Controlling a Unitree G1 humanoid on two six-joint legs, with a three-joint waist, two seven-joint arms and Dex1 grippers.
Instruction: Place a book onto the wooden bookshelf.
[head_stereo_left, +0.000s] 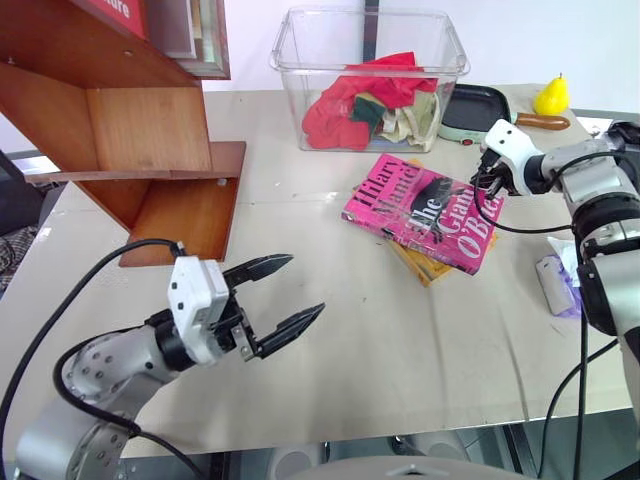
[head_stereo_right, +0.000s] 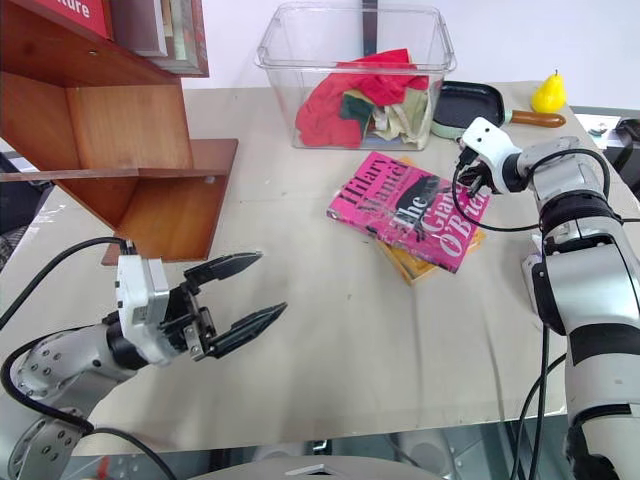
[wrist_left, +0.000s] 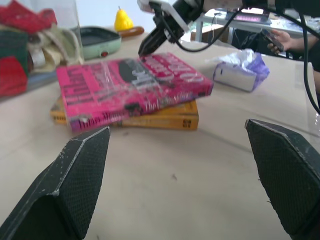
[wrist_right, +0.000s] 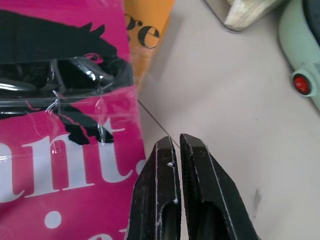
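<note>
Where stacked, orange book (wrist_left: 150, 119) under pink book (wrist_left: 131, 86)

We see the wooden bookshelf (head_stereo_left: 150, 130) cut off by the picture's top and left edges, so its upper boards stay out of sight. The yellow-orange book (wrist_left: 150, 117) lies mostly hidden beneath the book (head_stereo_left: 425, 210), whose cover lettering blurs in the left wrist view. The clothes in the clear bin (head_stereo_left: 370, 60) are jumbled but can be told apart by colour.
</note>
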